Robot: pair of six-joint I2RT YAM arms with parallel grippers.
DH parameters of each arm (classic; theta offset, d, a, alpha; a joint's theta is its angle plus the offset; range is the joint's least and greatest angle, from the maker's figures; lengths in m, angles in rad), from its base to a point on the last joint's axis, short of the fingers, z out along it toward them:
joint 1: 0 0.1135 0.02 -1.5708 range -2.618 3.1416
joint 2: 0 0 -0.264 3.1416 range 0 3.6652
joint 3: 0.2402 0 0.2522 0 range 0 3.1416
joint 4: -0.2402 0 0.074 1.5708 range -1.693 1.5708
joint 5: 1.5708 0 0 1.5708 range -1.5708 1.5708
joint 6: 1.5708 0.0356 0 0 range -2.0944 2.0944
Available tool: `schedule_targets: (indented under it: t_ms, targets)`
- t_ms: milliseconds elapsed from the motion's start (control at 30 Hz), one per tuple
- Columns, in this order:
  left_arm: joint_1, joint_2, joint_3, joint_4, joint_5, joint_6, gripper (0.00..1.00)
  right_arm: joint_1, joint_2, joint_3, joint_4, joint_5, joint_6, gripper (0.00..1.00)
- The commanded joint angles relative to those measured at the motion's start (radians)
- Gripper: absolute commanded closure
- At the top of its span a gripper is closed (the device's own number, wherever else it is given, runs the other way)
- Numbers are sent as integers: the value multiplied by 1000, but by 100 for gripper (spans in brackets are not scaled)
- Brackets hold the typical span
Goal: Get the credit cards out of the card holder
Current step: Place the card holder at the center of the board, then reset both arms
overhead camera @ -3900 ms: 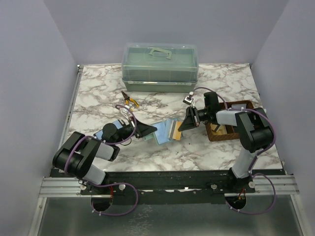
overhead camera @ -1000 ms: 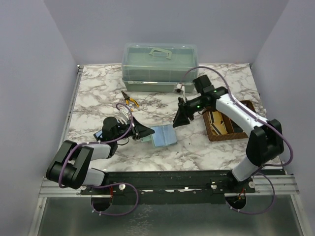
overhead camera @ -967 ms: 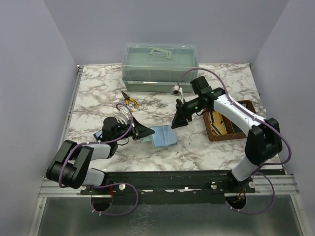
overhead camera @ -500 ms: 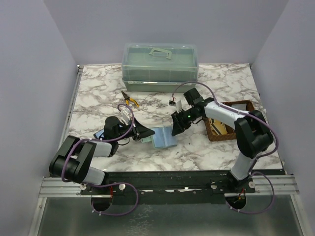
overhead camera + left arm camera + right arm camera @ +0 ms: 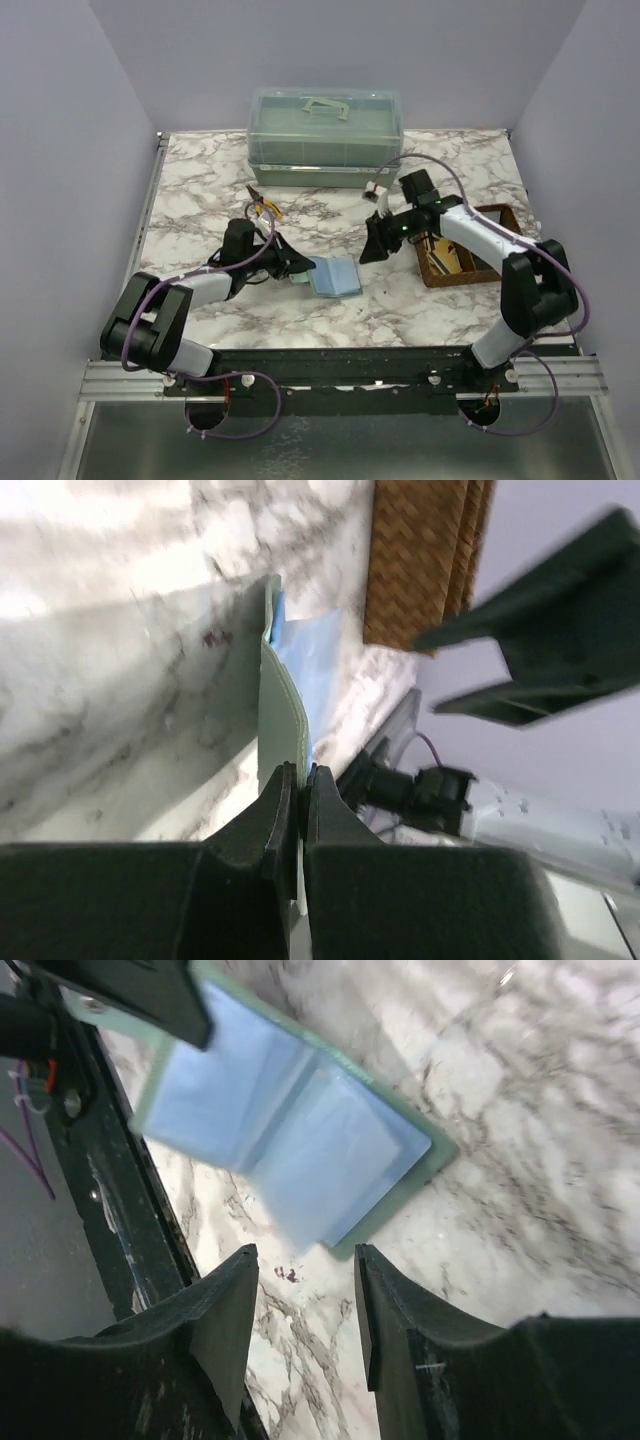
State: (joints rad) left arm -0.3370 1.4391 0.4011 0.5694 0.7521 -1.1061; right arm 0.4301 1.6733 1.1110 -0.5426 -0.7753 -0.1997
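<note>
The card holder [image 5: 336, 275] lies open on the marble table, grey-green outside and blue inside. My left gripper [image 5: 291, 270] is shut on its left flap; the left wrist view shows the jaws pinching the grey-green edge [image 5: 283, 705]. My right gripper [image 5: 372, 247] is open and empty, hovering just right of the holder. In the right wrist view the blue pockets [image 5: 290, 1125] lie ahead of my open gripper [image 5: 305, 1295], and no card shows in them. Tan flat pieces [image 5: 441, 247], perhaps credit cards, lie in the basket.
A brown woven basket [image 5: 487, 215] stands right of the holder and also shows in the left wrist view [image 5: 420, 560]. A green lidded box [image 5: 325, 130] stands at the back. Yellow-handled pliers [image 5: 265, 206] lie behind my left arm.
A tan card that lay on the holder 3.9 s ago is gone from it. My right gripper dipped toward the holder, then drew back right. My left wrist shifted back, still gripping the flap.
</note>
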Motion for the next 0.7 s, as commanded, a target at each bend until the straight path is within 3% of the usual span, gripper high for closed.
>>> schedule_targets:
  t_ms: [0,100,200,367,400,467,500,667]
  targets:
    - [-40,-56,228,-629,-265,241,99,-109,-97,-29,15,-184,-64,50]
    - [-43,-21,307,-736,-301,310,80,-141,-99,-27,-10,-226,-89,51]
    - [-43,17,378,-811,-332,389,68,-154,-121,-24,-21,-226,-113,51]
    - [-42,-143,496,-949,-574,580,47,-198,-214,-34,-18,-231,-156,50]
    - [-42,-196,502,-949,-608,603,39,-212,-238,-36,-15,-233,-160,50]
    - [-42,-312,500,-924,-670,617,9,-242,-282,-39,-12,-229,-175,49]
    - [-39,-363,489,-900,-694,601,2,-255,-306,-43,-9,-219,-178,48]
    - [-6,-537,458,-762,-583,559,1,-351,-449,-65,46,-117,-139,33]
